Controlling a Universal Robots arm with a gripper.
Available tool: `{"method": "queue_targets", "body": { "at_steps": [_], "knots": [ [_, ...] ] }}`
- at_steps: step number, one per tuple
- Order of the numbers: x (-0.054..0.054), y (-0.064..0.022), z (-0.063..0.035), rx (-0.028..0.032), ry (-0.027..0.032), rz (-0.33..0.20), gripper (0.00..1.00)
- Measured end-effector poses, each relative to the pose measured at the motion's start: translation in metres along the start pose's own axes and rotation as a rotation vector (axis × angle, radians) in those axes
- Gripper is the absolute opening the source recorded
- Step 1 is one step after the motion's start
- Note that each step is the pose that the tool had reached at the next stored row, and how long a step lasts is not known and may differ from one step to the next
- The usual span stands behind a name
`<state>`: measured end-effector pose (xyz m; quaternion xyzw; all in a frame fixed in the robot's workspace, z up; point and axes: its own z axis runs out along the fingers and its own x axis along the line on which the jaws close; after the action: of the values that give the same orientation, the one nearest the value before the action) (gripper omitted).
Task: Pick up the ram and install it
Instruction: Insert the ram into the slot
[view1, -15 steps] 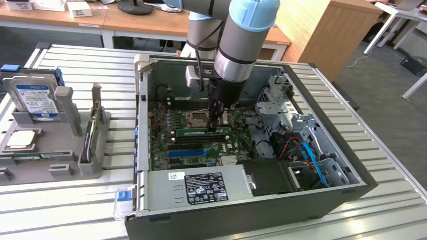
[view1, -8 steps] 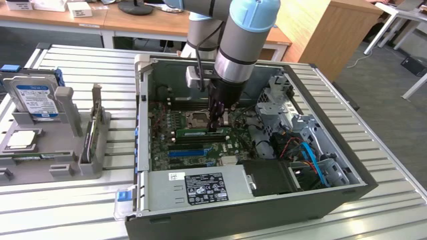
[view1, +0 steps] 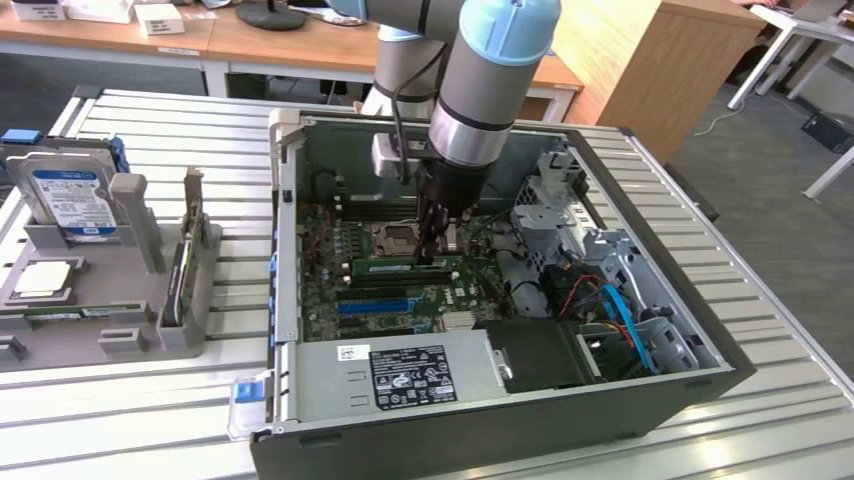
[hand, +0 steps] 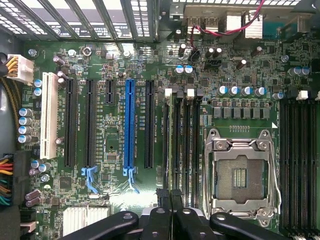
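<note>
1. Nearest the lens, the gripper (hand: 170, 196) is seen with its black fingers (hand: 160, 212) drawn together; their bases are cut off at the frame edge.
2. In the exterior view the jaws are seen clamped on the top edge of the ram (view1: 394, 267), near its end toward that view's right. The green stick stands on edge among the black memory slots (hand: 192, 140) and reaches away from the jaws toward that view's left. Whether it is fully seated cannot be told.
3. Much of the motherboard (hand: 165, 70) beyond the jaws is hidden in the exterior view by the arm (view1: 487, 80).
4. To one side of the jaws the CPU socket (hand: 240, 175) is seen open under its metal frame; to the other side a blue slot (hand: 130, 125) is found.
5. White print beside the slots is too small to be read. The black label (view1: 407, 372) on the power supply (view1: 320, 385), in front of the jaws, carries symbols and text that cannot be made out.
6. The open case (view1: 534, 430) holds board, power supply and blue cables (view1: 621, 320).
7. Well apart from the jaws, a grey holder (view1: 60, 350) carries a hard drive (view1: 67, 195) whose blue-and-white label is unreadable.
</note>
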<state>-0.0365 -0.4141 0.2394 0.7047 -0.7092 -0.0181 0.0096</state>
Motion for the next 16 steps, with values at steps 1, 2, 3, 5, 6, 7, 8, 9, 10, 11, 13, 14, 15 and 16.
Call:
{"method": "queue_targets", "body": {
  "at_steps": [1,2,3,5,6,7,8,9,10,11,13,14,15,16],
  "knots": [
    [0.0000,0.0000,0.0001,-0.0001,0.0000,0.000,0.12],
    [0.0000,0.0000,0.0002,0.0000,0.0000,0.000,0.12],
    [0.0000,0.0000,0.0002,0.0000,-0.0001,0.000,0.12],
    [0.0000,0.0000,0.0005,0.0001,-0.0003,0.000,0.12],
    [-0.0001,-0.0001,0.0010,0.0003,-0.0007,0.000,0.12],
    [0.0000,-0.0001,0.0010,0.0001,-0.0004,0.000,0.12],
    [0.0000,-0.0001,0.0010,0.0001,-0.0003,0.000,0.12],
    [0.0000,-0.0001,0.0010,0.0001,-0.0004,0.000,0.12],
    [0.0000,-0.0001,0.0011,0.0001,-0.0004,0.000,0.12],
    [0.0000,0.0000,0.0010,0.0000,-0.0004,0.000,0.12],
    [0.0000,-0.0001,0.0016,0.0002,-0.0008,0.000,0.12],
    [0.0000,-0.0001,0.0017,0.0002,-0.0007,0.000,0.12],
    [0.0000,-0.0001,0.0017,0.0001,-0.0005,0.000,0.12],
    [0.0000,-0.0001,0.0017,0.0000,-0.0004,0.000,0.12]
  ]
}}
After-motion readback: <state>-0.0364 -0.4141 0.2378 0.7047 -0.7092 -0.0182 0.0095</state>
